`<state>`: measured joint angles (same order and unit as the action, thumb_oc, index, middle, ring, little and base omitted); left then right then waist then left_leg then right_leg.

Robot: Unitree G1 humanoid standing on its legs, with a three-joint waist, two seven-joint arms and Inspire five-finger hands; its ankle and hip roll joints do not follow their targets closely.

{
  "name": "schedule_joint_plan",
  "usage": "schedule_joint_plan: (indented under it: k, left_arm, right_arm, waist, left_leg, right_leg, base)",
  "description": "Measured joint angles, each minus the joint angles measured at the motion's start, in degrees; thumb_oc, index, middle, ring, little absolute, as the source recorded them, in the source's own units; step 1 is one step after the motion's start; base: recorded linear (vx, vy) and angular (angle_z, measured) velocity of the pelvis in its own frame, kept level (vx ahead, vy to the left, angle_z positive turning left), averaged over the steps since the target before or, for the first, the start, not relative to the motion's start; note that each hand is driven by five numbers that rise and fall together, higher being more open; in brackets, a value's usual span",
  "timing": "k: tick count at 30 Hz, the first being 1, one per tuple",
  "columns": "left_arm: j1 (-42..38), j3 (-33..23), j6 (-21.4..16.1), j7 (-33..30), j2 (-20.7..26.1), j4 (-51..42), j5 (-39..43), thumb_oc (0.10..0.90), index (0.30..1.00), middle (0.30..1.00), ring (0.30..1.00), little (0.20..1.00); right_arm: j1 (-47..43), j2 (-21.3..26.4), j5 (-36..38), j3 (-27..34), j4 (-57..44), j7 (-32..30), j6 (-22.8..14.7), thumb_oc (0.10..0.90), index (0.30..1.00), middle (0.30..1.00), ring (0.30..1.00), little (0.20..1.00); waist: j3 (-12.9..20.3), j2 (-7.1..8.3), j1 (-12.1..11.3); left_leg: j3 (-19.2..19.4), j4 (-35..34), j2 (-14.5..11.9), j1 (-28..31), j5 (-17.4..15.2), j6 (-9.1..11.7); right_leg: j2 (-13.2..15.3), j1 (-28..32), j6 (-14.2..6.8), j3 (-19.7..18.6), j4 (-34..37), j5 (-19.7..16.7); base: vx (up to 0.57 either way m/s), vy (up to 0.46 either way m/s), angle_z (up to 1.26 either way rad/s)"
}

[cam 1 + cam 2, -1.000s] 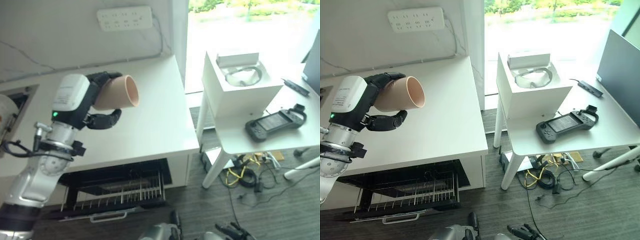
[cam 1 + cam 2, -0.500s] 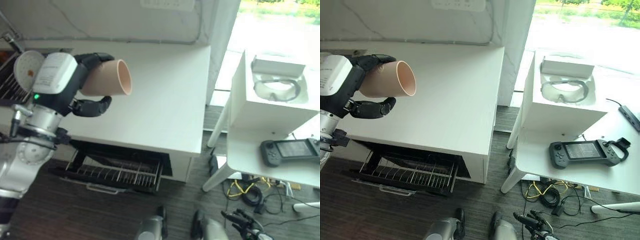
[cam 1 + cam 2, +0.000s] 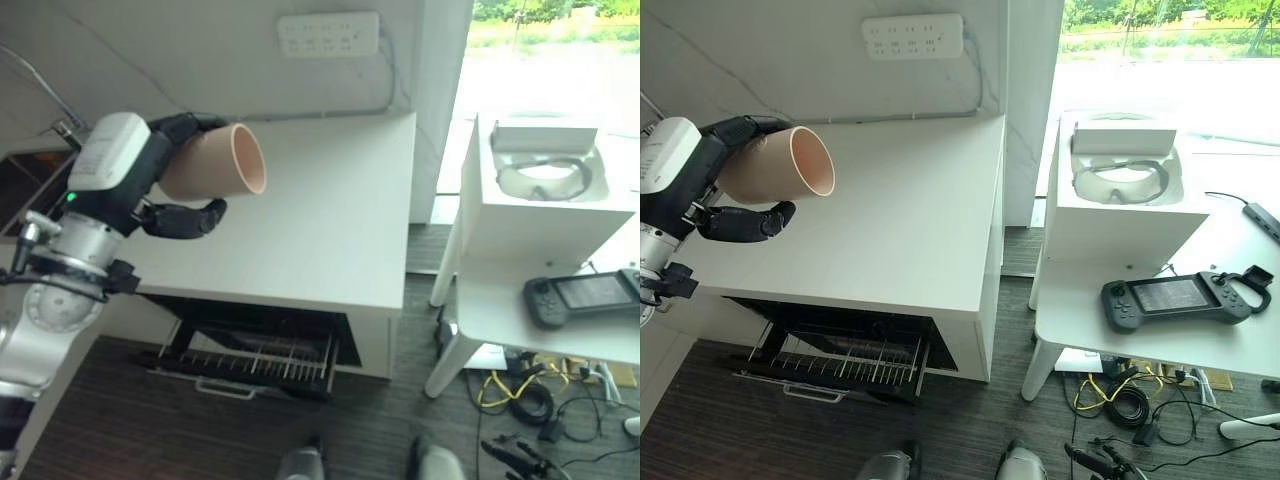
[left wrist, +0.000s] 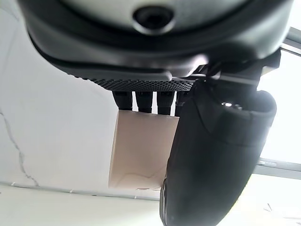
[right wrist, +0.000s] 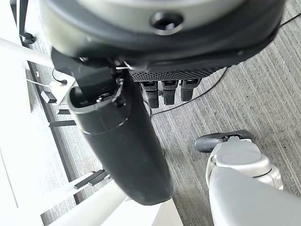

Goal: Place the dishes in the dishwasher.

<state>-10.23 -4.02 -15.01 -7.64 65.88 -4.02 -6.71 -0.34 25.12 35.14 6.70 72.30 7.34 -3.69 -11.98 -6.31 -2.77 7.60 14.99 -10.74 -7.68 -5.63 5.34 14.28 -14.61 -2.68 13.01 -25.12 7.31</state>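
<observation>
- Left hand (image 3: 165, 190) wrapped round a peach-coloured plastic cup (image 3: 210, 160), held sideways, mouth rightward, above the white countertop (image 3: 330, 240).
- Right hand (image 5: 122, 141) low over floor, fingers relaxed, holding nothing.
- Best lowered slowly toward the black wire dishwasher rack (image 3: 255, 355), 1 cup, mouth down, between tines.

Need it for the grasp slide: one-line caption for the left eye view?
Left hand holds a peach cup sideways above the white counter, with the dishwasher rack pulled out below.
</observation>
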Motion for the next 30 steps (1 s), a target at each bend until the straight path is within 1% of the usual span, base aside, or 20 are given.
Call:
schedule_joint_plan:
  k: [1,2,3,5,6,8,9,10,11,12,14,18,20,23,24,26,27,28,29,30]
  left_arm:
    - [-0.1,0.0,-0.4,0.7,0.0,-0.1,0.4,0.400,0.300,0.300,0.300,0.300]
    - [-0.5,0.7,-0.5,1.0,-0.7,-0.5,1.3,0.400,0.300,0.300,0.300,0.300]
    - [-0.4,1.2,-0.4,1.0,-1.4,-0.6,1.4,0.400,0.300,0.300,0.300,0.300]
    - [-0.4,1.6,-0.3,1.0,-5.1,-0.7,1.4,0.400,0.300,0.300,0.300,0.300]
    - [-0.2,1.8,-0.3,1.2,-5.9,-1.0,1.3,0.400,0.300,0.300,0.300,0.300]
    - [0.0,1.9,0.1,1.8,-6.0,-1.1,0.6,0.400,0.300,0.300,0.300,0.300]
    - [0.1,1.8,0.6,1.8,-5.9,-0.7,-0.5,0.400,0.300,0.300,0.300,0.300]
    - [0.9,1.2,1.1,1.5,-6.1,-0.3,-1.0,0.400,0.300,0.300,0.300,0.300]
    - [1.4,0.9,2.0,1.5,-6.0,0.4,-1.9,0.400,0.300,0.300,0.300,0.300]
    - [1.9,0.9,2.5,1.5,-6.0,0.7,-3.1,0.400,0.300,0.300,0.300,0.300]
    - [2.3,1.1,2.5,1.7,-6.0,1.1,-3.8,0.400,0.300,0.300,0.300,0.300]
    - [0.3,3.6,3.7,1.6,-6.0,2.3,-5.1,0.400,0.300,0.300,0.300,0.300]
    - [-0.3,3.9,3.9,1.5,-5.9,2.5,-5.1,0.400,0.300,0.300,0.300,0.300]
    - [-0.3,4.1,3.8,1.2,-5.8,1.6,-5.1,0.400,0.300,0.300,0.300,0.300]
    - [-0.2,4.1,3.7,1.2,-5.7,1.1,-5.0,0.400,0.300,0.300,0.300,0.300]
    - [0.1,4.0,3.2,1.0,-3.4,1.0,-4.7,0.400,0.300,0.300,0.300,0.300]
    - [0.5,4.0,3.1,0.9,-2.3,0.9,-4.6,0.400,0.300,0.300,0.300,0.300]
    - [1.0,3.8,2.6,0.9,-1.7,0.4,-4.6,0.400,0.300,0.300,0.300,0.300]
    - [1.0,3.3,1.6,0.9,-1.7,-0.3,-4.6,0.400,0.300,0.300,0.300,0.300]
    - [0.8,3.2,1.2,1.0,-1.6,-1.7,-4.6,0.400,0.300,0.300,0.300,0.300]
  right_arm:
    - [0.0,0.6,0.2,1.1,0.0,-0.3,0.1,0.800,0.900,0.900,0.900,0.900]
    - [0.3,-0.6,1.3,2.6,0.0,-0.4,0.1,0.800,0.900,0.900,0.900,0.900]
    - [0.5,-1.9,1.6,2.6,0.0,-0.3,0.3,0.800,0.900,0.900,0.900,0.900]
    - [1.6,-5.6,0.9,2.6,-1.6,-0.4,0.0,0.800,0.900,0.900,0.900,0.900]
    - [2.2,-7.2,0.9,1.8,-2.5,-0.3,0.0,0.800,0.900,0.900,0.900,0.900]
    - [2.9,-9.3,0.9,0.4,-2.3,-1.7,-0.3,0.800,0.900,0.900,0.900,0.900]
    - [3.2,-9.6,0.9,0.3,-2.8,-1.6,-0.2,0.800,0.900,0.900,0.900,0.900]
    - [3.4,-9.7,0.8,-0.4,-4.9,-1.5,-0.1,0.800,0.900,0.900,0.900,0.900]
    - [2.8,-9.8,0.6,-1.7,-7.3,-1.4,-0.1,0.800,0.900,0.900,0.900,0.900]
    - [2.6,-9.8,0.3,-2.4,-8.1,-1.1,0.0,0.800,0.900,0.900,0.900,0.900]
    - [2.5,-9.8,0.3,-3.9,-9.5,-0.8,0.0,0.800,0.900,0.900,0.900,0.900]
    - [2.6,-9.1,0.4,-4.2,-5.8,-0.3,0.0,0.800,0.900,0.900,0.900,0.900]
    - [2.7,-9.0,0.4,-4.2,-4.8,-0.2,0.0,0.800,0.900,0.900,0.900,0.900]
    - [2.6,-8.7,0.4,-4.2,-4.8,0.2,-0.1,0.800,0.900,0.900,0.900,0.900]
    - [2.3,-8.4,0.4,-4.1,-4.9,0.1,0.0,0.800,0.900,0.900,0.900,0.900]
    - [0.7,-7.6,0.6,-4.0,-4.7,-0.2,-0.1,0.800,0.900,0.900,0.900,0.900]
    - [-0.2,-7.2,0.6,-3.6,-4.6,-0.4,-0.1,0.800,0.900,0.900,0.900,0.900]
    - [-0.5,-6.5,0.6,-3.0,-4.7,-0.4,-0.3,0.800,0.900,0.900,0.900,0.900]
    - [-0.5,-5.7,0.7,-1.8,-4.7,-0.3,-0.4,0.800,0.900,0.900,0.900,0.900]
    - [-0.4,-4.8,1.1,-1.1,-4.7,-0.5,-0.8,0.800,0.900,0.900,0.900,0.900]
  waist:
    - [0.4,-0.65,0.9]
    - [0.4,0.18,1.0]
    - [0.4,0.41,0.9]
    - [0.5,0.73,1.0]
    - [0.4,1.09,1.1]
    - [0.4,1.78,0.9]
    - [0.5,2.65,1.0]
    - [0.5,2.72,0.3]
    - [0.4,2.48,-0.2]
    - [0.5,2.17,0.0]
    - [0.3,2.21,1.1]
    - [0.0,2.51,1.0]
    - [-0.6,2.70,1.0]
    - [-2.0,2.36,1.5]
    - [-2.6,2.20,0.6]
    - [-4.4,3.82,-0.8]
    - [-5.0,4.35,-0.6]
    - [-5.0,4.44,-0.4]
    - [-5.0,4.12,-0.4]
    - [-5.0,3.39,0.1]
  left_leg:
    - [2.0,-1.2,0.1,0.7,0.3,0.2]
    - [4.0,-1.3,3.0,0.9,1.7,0.1]
    - [4.7,-0.1,4.9,0.8,0.8,-1.3]
    - [4.7,4.2,8.3,-0.1,-2.7,-4.8]
    - [4.9,5.2,9.2,-0.2,-3.7,-5.6]
    - [6.4,6.7,10.4,-0.4,-5.3,-8.2]
    - [7.8,7.2,10.9,-0.2,-5.8,-8.9]
    - [9.0,7.7,9.9,-0.3,-5.9,-9.4]
    - [11.3,7.8,8.1,-0.5,-6.0,-10.4]
    - [11.8,7.7,6.9,-0.6,-6.0,-10.6]
    - [11.1,6.0,6.5,-1.4,-4.7,-11.0]
    - [9.7,2.0,8.8,-0.2,-2.1,-11.8]
    - [9.2,1.8,9.9,-0.1,-1.6,-12.0]
    - [6.5,-3.5,12.4,-0.1,1.9,-9.9]
    - [6.3,-5.1,12.9,0.1,3.5,-8.1]
    - [5.4,-5.5,14.3,-0.3,6.2,-3.3]
    - [3.1,-1.4,13.2,-1.7,3.2,-5.2]
    - [1.3,0.9,10.8,-2.0,1.8,-4.2]
    - [1.1,1.8,8.0,-1.6,0.9,-3.4]
    - [2.3,2.7,5.0,-1.4,-0.1,-2.9]
  right_leg:
    - [1.5,-0.3,-1.5,0.1,0.0,-0.7]
    - [4.6,0.1,-3.8,-0.9,1.5,-2.5]
    - [5.7,1.4,-4.4,-1.3,4.5,-4.1]
    - [8.4,4.9,-3.6,-1.4,9.9,-7.8]
    - [9.1,5.7,-3.5,-1.7,11.6,-8.3]
    - [9.3,7.8,-3.8,-2.8,15.2,-7.9]
    - [7.9,7.9,-4.1,-1.5,14.5,-13.1]
    - [7.6,7.8,-6.9,1.9,16.0,-18.0]
    - [6.1,7.0,-7.6,3.8,15.7,-19.6]
    - [4.2,6.1,-8.1,5.5,11.2,-15.2]
    - [-0.8,6.6,-7.8,4.4,4.5,-5.6]
    - [-7.2,11.0,-2.7,4.2,7.8,2.2]
    - [-7.5,11.2,-1.2,3.4,8.5,2.3]
    - [-7.3,9.6,0.7,2.9,6.7,3.1]
    - [-7.3,8.7,0.8,2.8,5.8,3.1]
    - [-4.6,6.8,3.2,1.3,4.5,2.9]
    - [-4.2,7.1,3.1,1.4,5.0,2.4]
    - [-4.2,7.3,3.0,1.3,5.3,2.3]
    - [-4.2,7.1,3.0,1.3,5.0,2.3]
    - [-4.3,7.2,1.8,2.0,4.9,2.4]
  base:
    - [0.02,0.411,0.27]
    - [0.04,0.406,0.21]
    - [0.05,0.393,0.10]
    - [0.04,0.257,0.07]
    - [0.03,0.212,0.00]
    - [0.01,0.221,-0.12]
    - [-0.04,0.163,-0.48]
    - [-0.07,0.086,-0.83]
    - [-0.05,0.018,-0.97]
    - [-0.02,-0.033,-0.75]
    - [0.00,-0.122,-0.17]
    - [-0.04,-0.208,0.24]
    - [-0.06,-0.199,0.42]
    - [-0.04,-0.013,0.53]
    - [-0.06,0.118,0.28]
    - [-0.01,0.209,0.01]
    - [0.00,0.330,-0.01]
    - [-0.01,0.333,0.05]
    - [0.02,0.289,0.07]
    - [0.05,0.177,0.21]
